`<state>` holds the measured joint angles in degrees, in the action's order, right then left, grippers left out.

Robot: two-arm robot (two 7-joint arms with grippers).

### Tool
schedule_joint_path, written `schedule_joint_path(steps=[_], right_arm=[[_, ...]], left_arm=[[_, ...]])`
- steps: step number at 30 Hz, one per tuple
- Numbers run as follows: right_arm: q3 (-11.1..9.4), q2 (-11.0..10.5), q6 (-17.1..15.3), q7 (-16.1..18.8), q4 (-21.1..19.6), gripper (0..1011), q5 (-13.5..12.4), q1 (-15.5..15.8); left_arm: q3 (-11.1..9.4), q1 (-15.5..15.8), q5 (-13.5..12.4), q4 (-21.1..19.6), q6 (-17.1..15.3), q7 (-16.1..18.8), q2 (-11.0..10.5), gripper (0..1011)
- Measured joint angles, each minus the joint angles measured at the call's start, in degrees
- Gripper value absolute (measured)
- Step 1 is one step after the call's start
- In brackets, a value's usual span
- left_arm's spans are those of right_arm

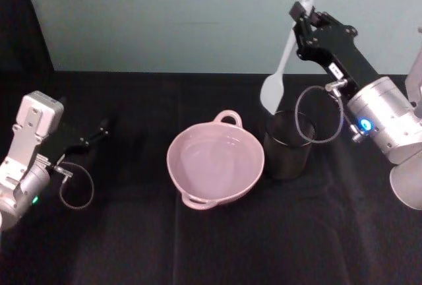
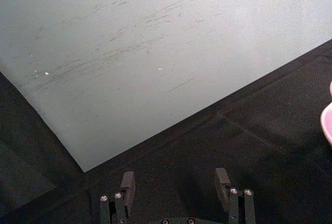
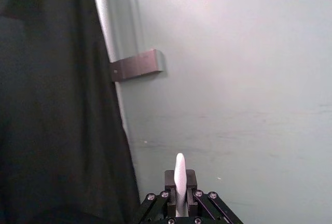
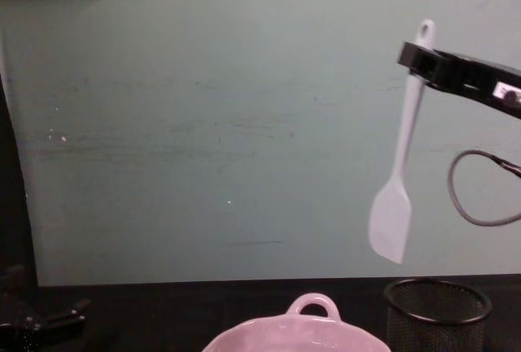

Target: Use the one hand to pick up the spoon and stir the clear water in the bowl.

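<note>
Upper right of head view: right gripper (image 1: 302, 16) pinching the spoon (image 1: 282, 67) near its handle end, blade hanging above the mesh cup (image 1: 288, 145). Bowl (image 1: 215, 161) at centre, water barely visible. Left gripper (image 1: 102, 128) parked far left, fingers spread.

Light is dim and even, with a cool greenish cast on the wall behind the hand (image 1: 304, 16). The black tablecloth (image 1: 132, 232) below it swallows detail and shows almost no shadows. The bowl (image 1: 215, 161), left of and below the hand, catches soft light without glare. All views look grainy and slightly soft.
</note>
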<state>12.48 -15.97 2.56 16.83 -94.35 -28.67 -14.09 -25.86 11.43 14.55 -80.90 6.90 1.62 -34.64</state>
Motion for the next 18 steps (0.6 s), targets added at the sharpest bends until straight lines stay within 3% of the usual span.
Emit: schedule_joint_path(steps=[18], right_arm=[[-3.9,2.7,1.6,-2.7,6.2,114,-3.6,1.8]], left_arm=[[0.0,0.0,0.0,0.0,0.0,0.0,0.0,1011]])
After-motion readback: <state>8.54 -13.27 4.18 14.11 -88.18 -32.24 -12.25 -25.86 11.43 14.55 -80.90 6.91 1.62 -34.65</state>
